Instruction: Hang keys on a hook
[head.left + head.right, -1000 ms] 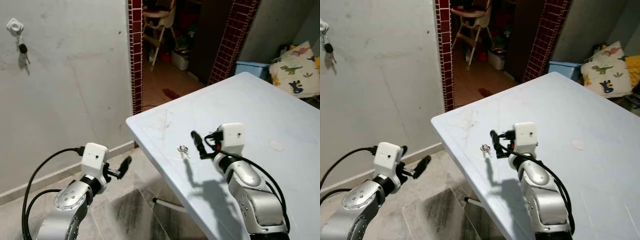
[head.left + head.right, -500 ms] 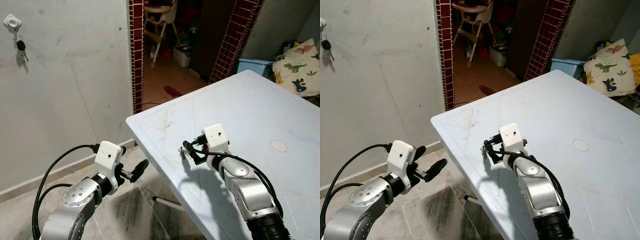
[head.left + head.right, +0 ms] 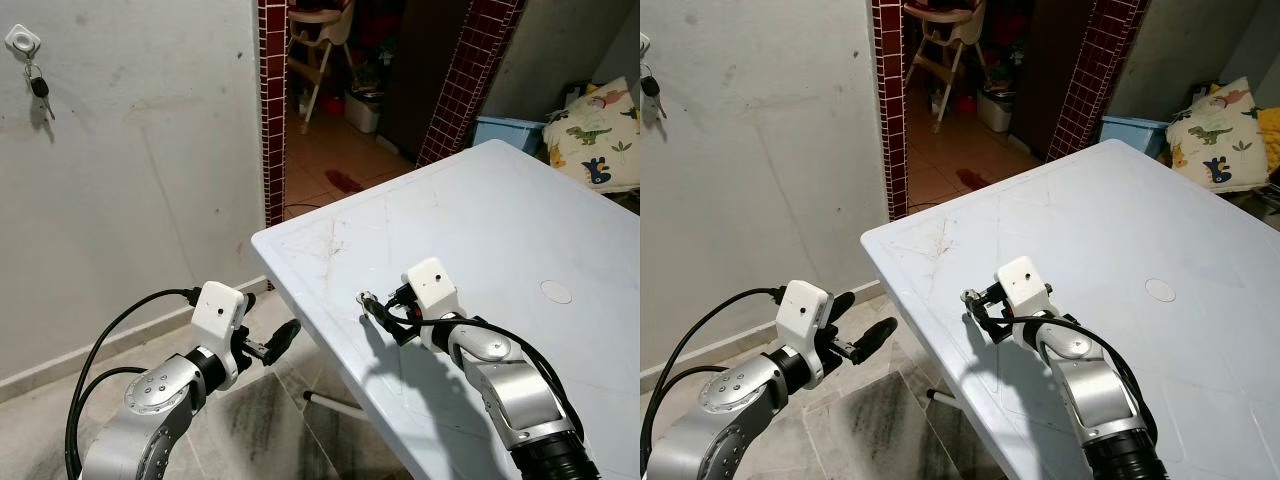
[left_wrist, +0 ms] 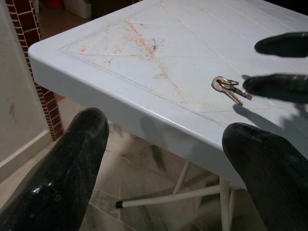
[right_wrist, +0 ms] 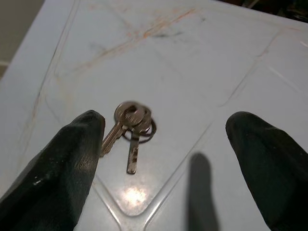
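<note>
Right pincer (image 5: 163,159) spread wide around the keys (image 5: 130,126) lying near the table (image 3: 500,220) corner; left pincer (image 4: 163,163) open beside the table edge.

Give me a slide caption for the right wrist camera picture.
Right pincer open, its black fingers flanking a small bunch of keys lying on the pale blue table.

White plastic table (image 3: 520,220), dinosaur-print cushion (image 3: 598,135), blue bin (image 3: 508,132), high chair (image 3: 318,50) beyond brick doorway (image 3: 270,110)
</note>
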### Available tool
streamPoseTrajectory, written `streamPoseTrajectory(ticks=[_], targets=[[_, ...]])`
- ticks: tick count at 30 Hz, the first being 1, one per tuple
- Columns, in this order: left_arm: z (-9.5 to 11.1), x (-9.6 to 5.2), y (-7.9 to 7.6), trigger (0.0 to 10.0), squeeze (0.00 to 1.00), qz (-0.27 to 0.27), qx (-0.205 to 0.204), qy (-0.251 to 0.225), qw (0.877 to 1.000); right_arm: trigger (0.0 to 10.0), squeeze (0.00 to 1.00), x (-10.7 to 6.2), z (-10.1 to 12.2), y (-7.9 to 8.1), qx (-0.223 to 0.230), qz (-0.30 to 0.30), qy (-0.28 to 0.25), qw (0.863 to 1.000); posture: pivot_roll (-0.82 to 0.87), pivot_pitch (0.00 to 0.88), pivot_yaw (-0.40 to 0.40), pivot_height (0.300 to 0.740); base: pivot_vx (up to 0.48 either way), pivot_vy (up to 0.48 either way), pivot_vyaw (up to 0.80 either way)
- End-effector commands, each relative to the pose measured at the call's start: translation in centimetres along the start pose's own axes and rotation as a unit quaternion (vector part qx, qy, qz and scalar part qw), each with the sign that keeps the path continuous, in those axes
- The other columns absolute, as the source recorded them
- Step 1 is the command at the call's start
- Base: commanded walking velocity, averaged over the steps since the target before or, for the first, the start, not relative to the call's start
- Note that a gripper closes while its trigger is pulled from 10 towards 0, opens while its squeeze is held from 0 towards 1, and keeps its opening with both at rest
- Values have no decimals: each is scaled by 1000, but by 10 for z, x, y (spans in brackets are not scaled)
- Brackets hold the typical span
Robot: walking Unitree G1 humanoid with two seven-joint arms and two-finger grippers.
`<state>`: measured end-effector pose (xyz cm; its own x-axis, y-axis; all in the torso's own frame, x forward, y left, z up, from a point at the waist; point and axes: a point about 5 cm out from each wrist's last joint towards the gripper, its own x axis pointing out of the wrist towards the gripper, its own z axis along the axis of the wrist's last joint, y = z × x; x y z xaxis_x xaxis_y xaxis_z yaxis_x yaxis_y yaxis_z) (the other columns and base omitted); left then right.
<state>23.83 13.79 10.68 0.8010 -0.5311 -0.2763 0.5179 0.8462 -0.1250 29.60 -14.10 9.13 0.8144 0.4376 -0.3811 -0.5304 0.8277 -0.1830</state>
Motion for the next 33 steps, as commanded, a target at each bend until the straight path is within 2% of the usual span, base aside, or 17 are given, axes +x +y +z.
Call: streamPoseTrajectory(ticks=[1,12,13,15,16,17,19,30,31,32,33], targets=[[4,2,-4,10000,0,-12,3,-6,1000,10000,0,1,-3,-2,-14,2,7,1000,147,15,-77,740,0,0,0],[6,2,-6,10000,0,-12,2,-9,1000,10000,0,10,-8,2,-17,13,5,1000,157,18,-81,740,0,0,0],[6,2,-6,10000,0,-13,2,-10,1000,8000,0,11,-9,2,-15,15,5,1000,158,18,-80,740,0,0,0],[6,3,-6,10000,0,-13,2,-10,1000,8000,0,12,-9,3,-14,16,4,1000,158,18,-80,740,0,0,0],[6,3,-7,10000,0,-15,2,-10,1000,1137,0,13,-11,5,-8,17,5,1000,158,19,-79,740,0,0,0],[6,3,-7,10000,0,-15,2,-11,1000,314,0,14,-12,5,-6,17,7,1000,158,19,-79,740,0,0,0],[6,3,-8,10000,0,-16,2,-11,1000,0,0,15,-12,5,-5,17,8,1000,158,19,-79,740,0,0,0],[6,2,-8,10000,0,-15,2,-9,1000,0,0,21,-13,9,32,24,2,999,166,23,-82,740,0,0,0],[6,2,-8,10000,0,-15,3,-9,1000,1804,0,21,-13,10,43,29,0,999,166,23,-82,740,0,0,0],[6,2,-8,10000,0,-15,3,-9,1000,1804,0,22,-12,10,51,32,-2,998,166,23,-82,740,0,0,0],[6,2,-8,10000,0,-15,3,-10,1000,10000,0,23,-12,10,65,32,-3,997,171,23,-83,740,0,0,0]])
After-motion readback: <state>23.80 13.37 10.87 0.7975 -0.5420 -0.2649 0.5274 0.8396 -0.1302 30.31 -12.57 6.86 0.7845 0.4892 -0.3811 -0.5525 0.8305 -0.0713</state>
